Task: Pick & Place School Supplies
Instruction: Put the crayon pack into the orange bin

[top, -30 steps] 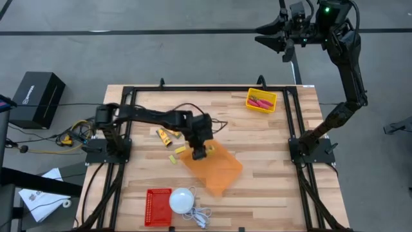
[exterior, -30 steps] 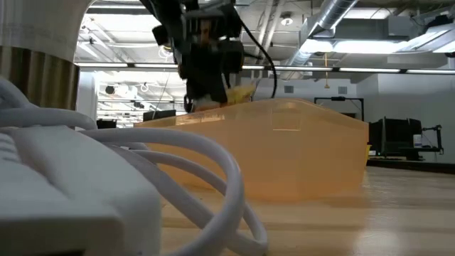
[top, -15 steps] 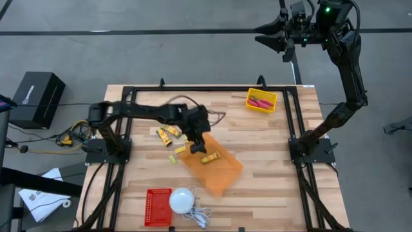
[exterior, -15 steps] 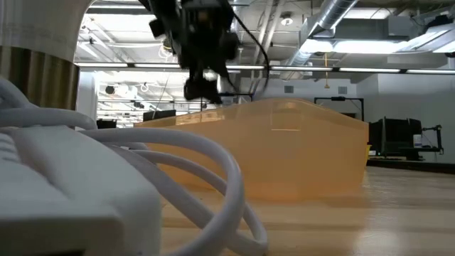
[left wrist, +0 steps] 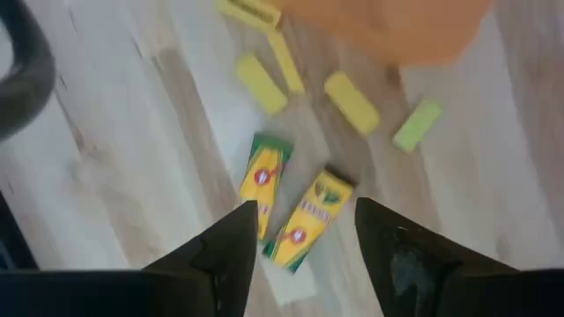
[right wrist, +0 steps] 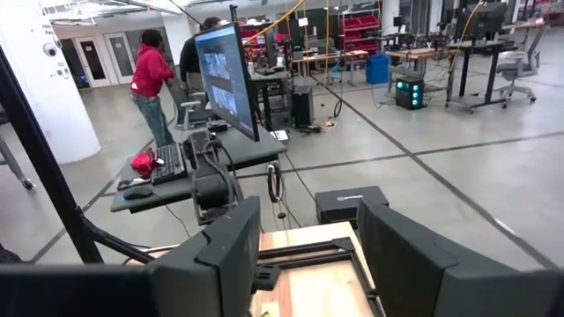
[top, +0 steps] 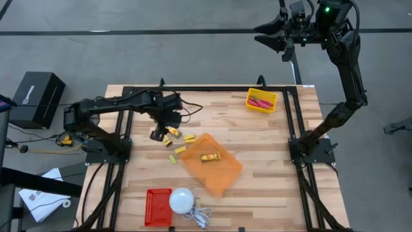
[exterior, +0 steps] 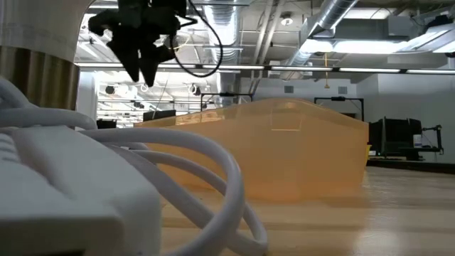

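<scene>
From above, the left gripper point(top: 158, 134) hangs with its fingers apart and empty over two crayon packets point(top: 169, 136) left of the bench's middle, a third packet point(top: 209, 157) lies in the orange tray point(top: 222, 174), and the red-handled scissors point(top: 260, 102) lie in the yellow bin point(top: 262, 107) at the far right corner. The left wrist view shows both packets point(left wrist: 286, 210) side by side between the spread fingers point(left wrist: 225, 255), with small yellow blocks point(left wrist: 351, 102) beyond them by the tray's edge. The right gripper point(top: 278, 36) is raised off beyond the bench's far right corner, fingers wide and empty in its wrist view.
</scene>
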